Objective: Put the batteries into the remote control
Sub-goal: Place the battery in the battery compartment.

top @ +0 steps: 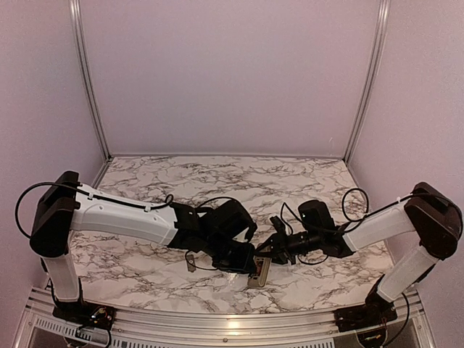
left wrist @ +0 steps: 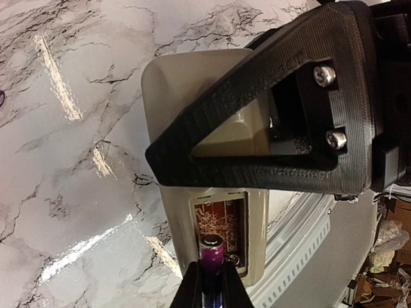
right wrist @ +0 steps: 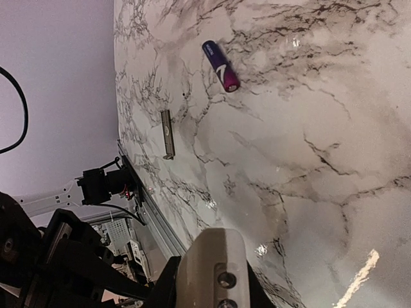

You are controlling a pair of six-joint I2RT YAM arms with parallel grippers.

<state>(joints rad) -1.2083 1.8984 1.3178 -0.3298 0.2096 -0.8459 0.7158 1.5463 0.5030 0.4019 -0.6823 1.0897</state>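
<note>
The remote control [left wrist: 192, 83] is held up off the table, back-up, near the table's front edge, tan-grey, its battery recess [left wrist: 221, 218] open and showing a reddish circuit board. My left gripper [left wrist: 212, 276] is shut on a purple battery [left wrist: 213, 251], whose tip hangs over the near end of the recess. My right gripper [right wrist: 212, 282] is shut on the remote's [right wrist: 215, 253] other end, and one of its black fingers [left wrist: 270, 128] crosses the remote in the left wrist view. In the top view both grippers meet over the remote [top: 259, 274]. A second purple battery [right wrist: 221, 66] lies loose on the marble.
A small grey cover strip [right wrist: 167, 133] lies on the marble between the loose battery and the table's metal front rail [right wrist: 144, 205]. The rail [left wrist: 308, 244] runs right beside the remote. Light walls close off the table at the back and sides.
</note>
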